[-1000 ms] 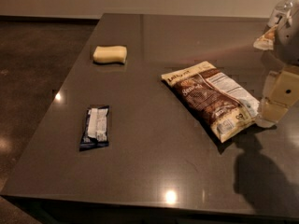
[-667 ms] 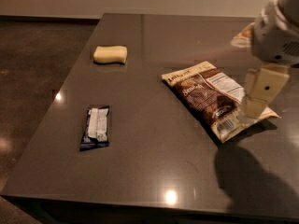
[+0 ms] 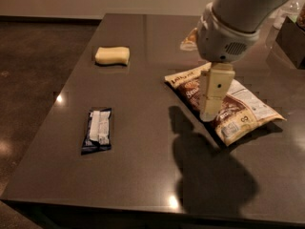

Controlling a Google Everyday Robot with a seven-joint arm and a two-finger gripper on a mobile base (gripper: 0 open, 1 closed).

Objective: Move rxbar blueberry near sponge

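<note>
1. The snack bar (image 3: 97, 130) lies flat on the tabletop (image 3: 143, 175), untouched and well apart from the sponge (image 3: 112, 55).
2. The claw (image 3: 209, 114) hangs over the chip bag (image 3: 238, 113), likely on approach; I cannot tell whether it is wide or narrow.

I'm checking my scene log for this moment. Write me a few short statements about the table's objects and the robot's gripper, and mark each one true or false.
1. The dark navy-blue snack bar with a white label panel lies flat on the dark table. True.
2. The pale yellow rounded foam sponge touches the snack bar. False: they lie apart, with the sponge farther back on the table.
3. The gripper appears over the left part of the brown-and-cream chip bag. True.
4. The gripper carries the snack bar. False: the snack bar rests on the table, well to the gripper's left in the camera view.
</note>
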